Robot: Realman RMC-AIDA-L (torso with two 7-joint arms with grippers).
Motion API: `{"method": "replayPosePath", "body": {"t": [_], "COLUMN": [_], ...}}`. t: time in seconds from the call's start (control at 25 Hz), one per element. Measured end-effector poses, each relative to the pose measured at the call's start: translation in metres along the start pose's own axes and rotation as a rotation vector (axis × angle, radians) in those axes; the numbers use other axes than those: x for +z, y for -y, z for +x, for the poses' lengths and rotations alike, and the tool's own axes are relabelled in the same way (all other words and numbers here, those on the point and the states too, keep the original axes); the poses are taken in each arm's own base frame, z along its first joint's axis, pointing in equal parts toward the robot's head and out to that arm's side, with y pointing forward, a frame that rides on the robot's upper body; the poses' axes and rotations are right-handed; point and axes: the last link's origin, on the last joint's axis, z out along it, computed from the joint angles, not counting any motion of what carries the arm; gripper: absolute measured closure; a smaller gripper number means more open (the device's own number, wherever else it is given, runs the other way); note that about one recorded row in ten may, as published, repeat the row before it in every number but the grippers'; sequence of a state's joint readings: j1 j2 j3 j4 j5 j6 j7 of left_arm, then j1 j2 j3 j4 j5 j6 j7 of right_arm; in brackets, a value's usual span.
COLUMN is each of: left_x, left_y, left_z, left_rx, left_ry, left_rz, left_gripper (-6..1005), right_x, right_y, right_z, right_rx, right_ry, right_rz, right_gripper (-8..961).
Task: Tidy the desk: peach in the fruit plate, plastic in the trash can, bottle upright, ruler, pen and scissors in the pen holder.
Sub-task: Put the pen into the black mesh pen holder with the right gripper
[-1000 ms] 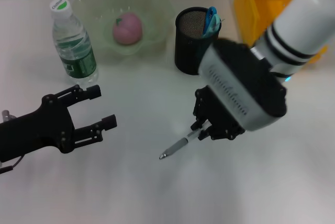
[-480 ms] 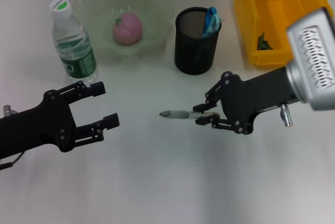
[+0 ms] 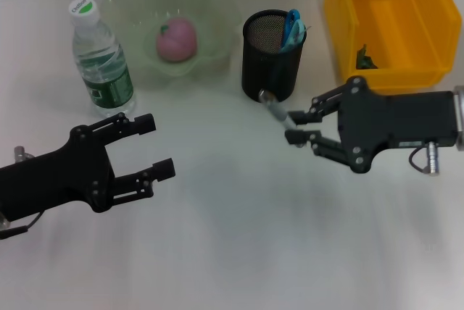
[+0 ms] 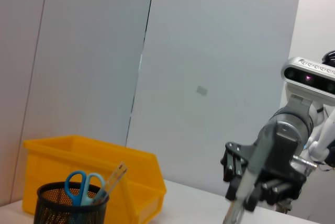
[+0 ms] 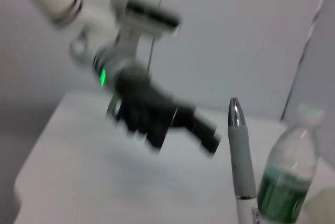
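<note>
Pen [image 3: 275, 109], pinched in the right gripper [image 3: 296, 127], just swung up beside the pen holder [image 3: 271, 56]; drop-in's close. Left gripper [image 3: 149, 147] idles open.

A white desk [image 3: 232, 252] carries an upright water bottle [image 3: 101, 60], green fruit plate [image 3: 210, 13], black mesh pen holder [image 3: 270, 67] and yellow bin [image 3: 406, 27].
</note>
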State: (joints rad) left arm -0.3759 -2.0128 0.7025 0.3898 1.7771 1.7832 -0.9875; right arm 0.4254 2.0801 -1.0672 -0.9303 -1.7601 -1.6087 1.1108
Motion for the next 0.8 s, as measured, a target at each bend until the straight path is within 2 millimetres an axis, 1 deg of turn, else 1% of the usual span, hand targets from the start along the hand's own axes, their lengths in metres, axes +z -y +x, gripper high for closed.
{"method": "replayPosePath", "body": {"t": [0.04, 0.08, 0.28, 0.4, 0.44, 0.48, 0.56, 0.68, 0.8], "left_x": [0.002, 0.002, 0.007, 0.01, 0.01, 0.01, 0.01, 0.01, 0.012], "left_y": [-0.002, -0.002, -0.007, -0.01, -0.01, -0.011, -0.012, -0.014, -0.017], "left_z": [-0.001, -0.001, -0.003, -0.005, -0.006, -0.006, -0.007, -0.009, -0.011], "left_rx": [-0.004, -0.004, -0.014, -0.016, -0.017, -0.018, -0.02, -0.021, -0.02], "left_ry": [-0.005, -0.005, -0.02, -0.02, -0.019, -0.017, -0.016, -0.017, -0.023], "left_rz": [-0.005, -0.005, -0.018, -0.026, -0.027, -0.029, -0.03, -0.032, -0.032], "left_gripper": [202, 202, 202, 202, 202, 202, 202, 202, 202], "right_x": [-0.005, -0.005, -0.006, -0.006, -0.008, -0.008, -0.01, -0.01, -0.005], "right_y": [-0.001, -0.001, -0.006, -0.008, -0.011, -0.011, -0.013, -0.012, -0.01], "right_z": [0.001, 0.001, 0.011, 0.014, 0.015, 0.015, 0.016, 0.017, 0.021], "right_rx": [0.039, 0.039, 0.161, 0.198, 0.241, 0.241, 0.28, 0.288, 0.312], "right_ry": [0.049, 0.049, 0.132, 0.164, 0.212, 0.212, 0.269, 0.273, 0.262], "right_rz": [0.028, 0.028, 0.091, 0.106, 0.127, 0.127, 0.158, 0.168, 0.183], "right_gripper": [795, 795, 793, 792, 791, 791, 790, 789, 788]}}
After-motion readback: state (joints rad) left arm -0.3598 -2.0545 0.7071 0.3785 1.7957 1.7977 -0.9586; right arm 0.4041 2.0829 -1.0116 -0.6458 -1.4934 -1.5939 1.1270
